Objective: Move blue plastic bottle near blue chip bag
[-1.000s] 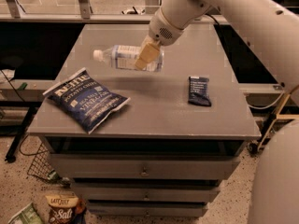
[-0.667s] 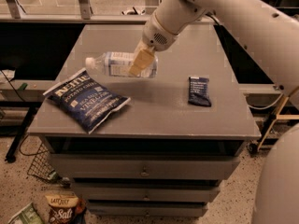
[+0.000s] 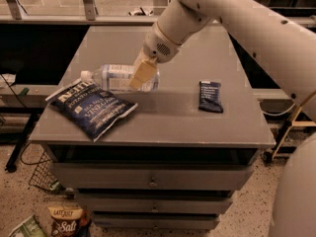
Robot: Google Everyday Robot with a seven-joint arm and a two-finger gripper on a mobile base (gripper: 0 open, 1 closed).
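Note:
The blue plastic bottle (image 3: 114, 77) is clear with a pale label and white cap. It lies on its side, cap to the left, at the upper right edge of the blue chip bag (image 3: 92, 107). The bag is dark navy with white lettering and lies flat at the table's front left. My gripper (image 3: 144, 74) comes down from the upper right and is shut on the bottle's right end, with one tan finger (image 3: 142, 73) across its front. I cannot tell whether the bottle rests on the table or hangs just above it.
A small dark blue snack bar wrapper (image 3: 211, 96) lies on the grey table (image 3: 168, 122) to the right. Drawers sit under the tabletop. A brown-and-white chip bag marked "Salt" (image 3: 66, 222) lies on the floor at lower left, beside a wire basket (image 3: 43, 174).
My gripper has carried the bottle left and toward the front of the table, bringing it right up to the chip bag. The bag and wrapper have not moved.

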